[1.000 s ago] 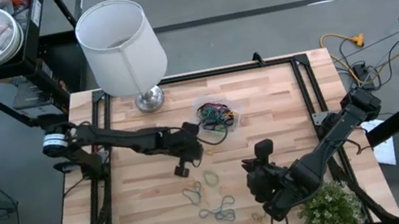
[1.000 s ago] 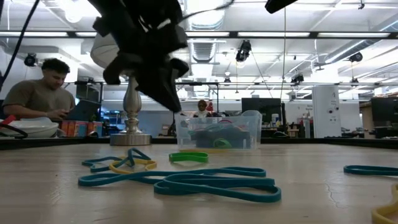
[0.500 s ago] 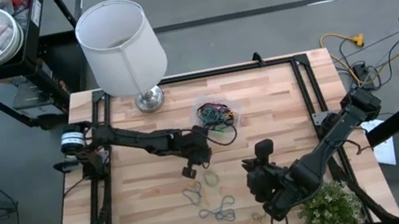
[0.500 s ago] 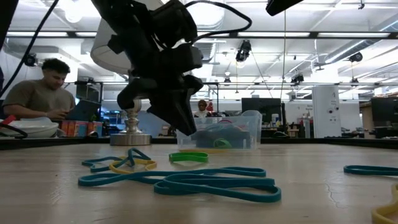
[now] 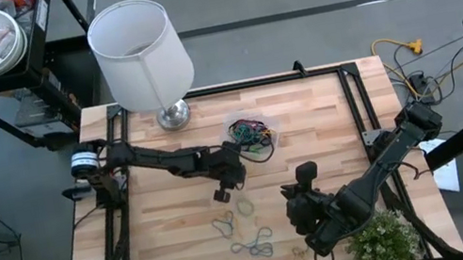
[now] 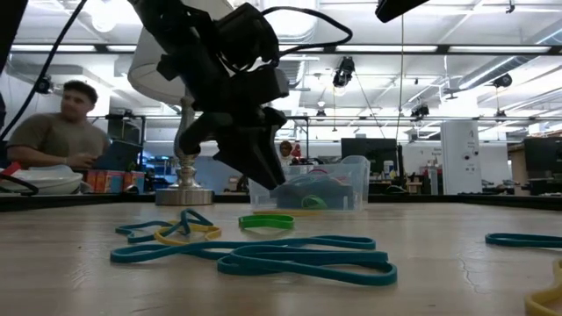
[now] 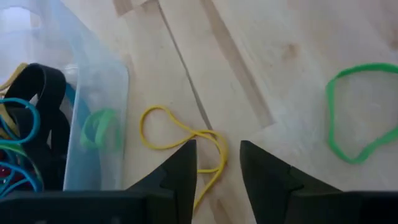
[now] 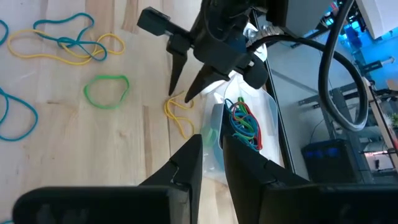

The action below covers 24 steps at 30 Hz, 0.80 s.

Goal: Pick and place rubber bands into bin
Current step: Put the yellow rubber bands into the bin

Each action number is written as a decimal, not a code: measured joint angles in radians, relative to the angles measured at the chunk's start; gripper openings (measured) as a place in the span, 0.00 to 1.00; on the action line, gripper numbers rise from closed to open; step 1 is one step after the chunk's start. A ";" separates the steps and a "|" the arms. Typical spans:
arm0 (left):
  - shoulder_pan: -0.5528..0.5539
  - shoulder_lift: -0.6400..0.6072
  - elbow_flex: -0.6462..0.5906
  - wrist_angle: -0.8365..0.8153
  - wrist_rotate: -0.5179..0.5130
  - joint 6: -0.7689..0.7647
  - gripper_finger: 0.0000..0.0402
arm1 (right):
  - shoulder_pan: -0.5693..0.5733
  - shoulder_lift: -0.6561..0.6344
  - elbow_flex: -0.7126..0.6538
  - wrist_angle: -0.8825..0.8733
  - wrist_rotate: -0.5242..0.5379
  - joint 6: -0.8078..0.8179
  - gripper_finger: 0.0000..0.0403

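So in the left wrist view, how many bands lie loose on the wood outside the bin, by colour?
yellow band: 1
green band: 1
total: 2

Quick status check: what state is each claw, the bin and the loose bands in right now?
Left claw: open, empty, poised over the yellow band beside the bin.
Right claw: empty, parked near the plant.
Bin: upright, open-topped, holding a tangle of bands.
Green band: flat on the table, untouched.
Other bands: scattered on the table.
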<state>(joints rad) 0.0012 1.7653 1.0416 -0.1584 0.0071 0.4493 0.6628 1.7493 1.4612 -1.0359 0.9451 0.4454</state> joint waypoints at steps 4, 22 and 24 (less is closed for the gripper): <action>0.013 0.014 0.000 0.014 0.014 -0.023 0.27 | 0.000 0.000 0.000 0.000 0.000 0.000 0.15; 0.075 0.148 0.084 -0.078 0.090 -0.135 0.27 | 0.000 0.000 -0.005 0.001 0.000 0.000 0.15; 0.078 0.147 0.091 -0.108 0.096 -0.156 0.27 | 0.000 0.000 -0.005 0.002 0.000 0.000 0.15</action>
<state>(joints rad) 0.0794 1.9121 1.1328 -0.2659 0.1030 0.2934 0.6624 1.7496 1.4563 -1.0341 0.9451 0.4454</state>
